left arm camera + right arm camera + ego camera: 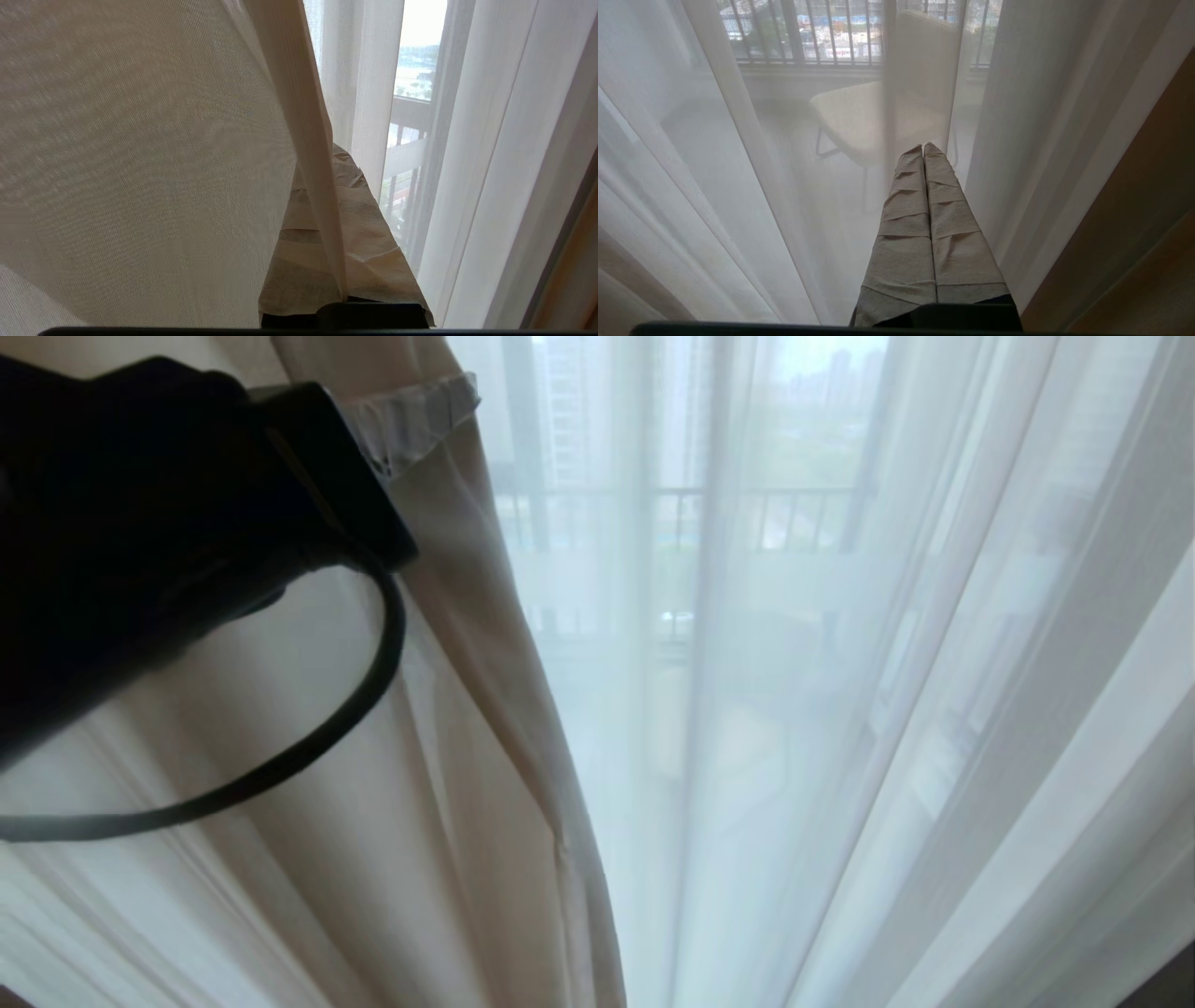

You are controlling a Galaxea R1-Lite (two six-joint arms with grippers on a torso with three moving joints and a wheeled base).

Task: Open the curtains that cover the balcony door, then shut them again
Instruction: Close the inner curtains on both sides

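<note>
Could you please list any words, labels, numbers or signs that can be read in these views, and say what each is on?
None can be read.
The cream curtain and the sheer curtain carry no print.
The buildings outside, seen through the sheer, are too hazy to show any signs.

Soft daylight comes from outside through the sheer white curtain (840, 709), washing the head view pale and hazy, so the railing (747, 513) behind shows only faintly. The left arm (140, 541) is a backlit, featureless black silhouette, blurred by closeness. The cream curtain (140, 163) glows translucent.
</note>
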